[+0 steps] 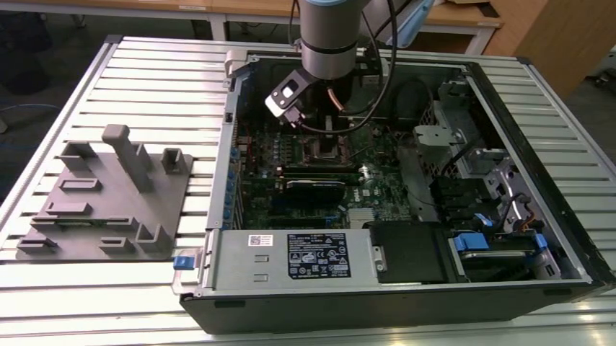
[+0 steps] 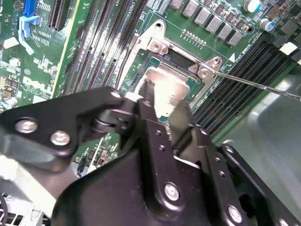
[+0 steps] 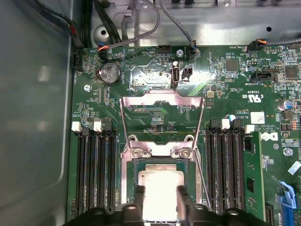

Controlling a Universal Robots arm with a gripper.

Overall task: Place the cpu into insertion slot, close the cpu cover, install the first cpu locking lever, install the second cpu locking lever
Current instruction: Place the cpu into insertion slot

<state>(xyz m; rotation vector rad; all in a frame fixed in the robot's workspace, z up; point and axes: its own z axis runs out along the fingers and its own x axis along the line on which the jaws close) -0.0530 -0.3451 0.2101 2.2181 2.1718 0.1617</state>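
Observation:
The cpu (image 3: 160, 188), a flat silver-grey square, lies in the insertion slot (image 3: 128, 188) on the green board. In both wrist views my gripper (image 3: 161, 205) is straight over it. Its black fingers (image 3: 140, 202) hang part open above the chip. The second wrist view shows the cpu (image 2: 164, 87) low inside the slot (image 2: 175, 59), level with its rim, under the gripper (image 2: 162, 107). The cpu cover (image 3: 162, 100), a silvery frame, is swung fully open and lies back on the board beyond the slot's hinge. A thin locking lever (image 2: 256, 85) sticks out sideways, unlatched.
The board sits deep in an open computer case (image 1: 500, 94) on a slatted metal table, with the arm (image 1: 330, 36) reaching down from above. Black memory slots (image 3: 94, 174) flank the socket on both sides. A grey parts fixture (image 1: 106, 194) stands at the exterior view's left.

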